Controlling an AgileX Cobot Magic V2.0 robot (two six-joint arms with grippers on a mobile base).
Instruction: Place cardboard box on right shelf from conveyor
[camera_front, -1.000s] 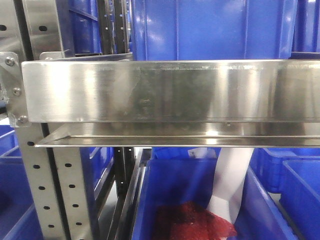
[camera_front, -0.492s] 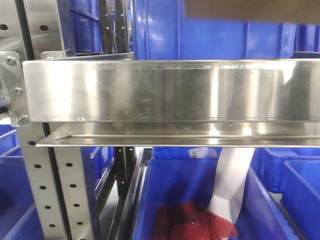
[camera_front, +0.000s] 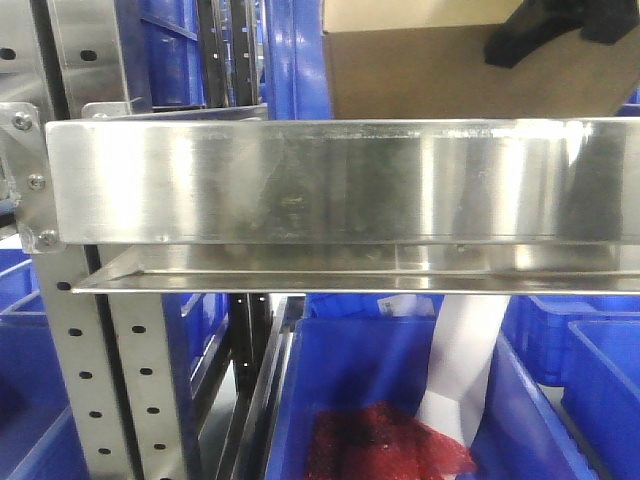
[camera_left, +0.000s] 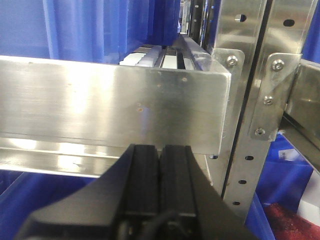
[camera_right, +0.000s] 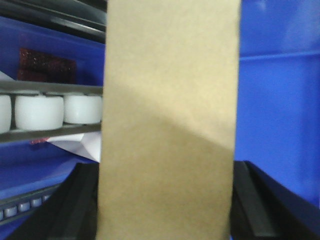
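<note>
The tan cardboard box (camera_front: 420, 75) hangs at the upper right of the front view, its lower edge just behind the top of the right shelf's steel front lip (camera_front: 300, 180). My right gripper (camera_right: 166, 200) is shut on the box (camera_right: 167, 115), one black finger (camera_right: 80, 205) on each side. One of those fingers (camera_front: 525, 35) shows against the box's right end. My left gripper (camera_left: 160, 152) is shut with nothing in it, low in front of the shelf lip (camera_left: 100, 105). The conveyor is out of view.
Blue bins (camera_front: 400, 60) stand on the shelf behind the box. Below the lip, a blue bin (camera_front: 340, 380) holds red mesh (camera_front: 380, 445) and white paper (camera_front: 460, 370). Perforated steel uprights (camera_front: 90, 380) stand at the left. White rollers (camera_right: 40, 110) lie beside the box.
The box, held by my right gripper, has come down from the top edge of the front view to just above the shelf lip. A second ago only its lower edge was in sight.
</note>
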